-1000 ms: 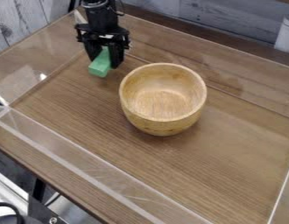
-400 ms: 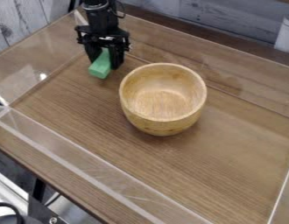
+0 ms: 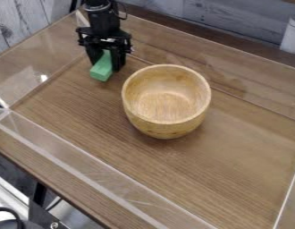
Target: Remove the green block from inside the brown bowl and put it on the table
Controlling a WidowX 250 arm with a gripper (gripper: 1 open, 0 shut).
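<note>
Pointing straight down near the far left part of the bench (image 3: 222, 179), my end effector (image 3: 105, 55) is pinched on the green block (image 3: 104, 65). My black fingers (image 3: 93, 46) come down on either side of the block's upper end, and the block hangs tilted beneath them, its lower end at or just above the wood surface; I cannot tell from this single camera view whether it actually touches. The block sits outside the brown bowl (image 3: 167, 100), just beside the bowl's upper-left rim with a narrow strip of bare wood between them. That bowl stands upright near the middle of the bench, its hollow showing only pale wood grain. Long plank lines run across the bench top, and low clear walls (image 3: 43, 148) border it along the near and left edges. My arm rises out of the top of the picture above the end effector, dark against the grey boards (image 3: 233, 13) behind.
</note>
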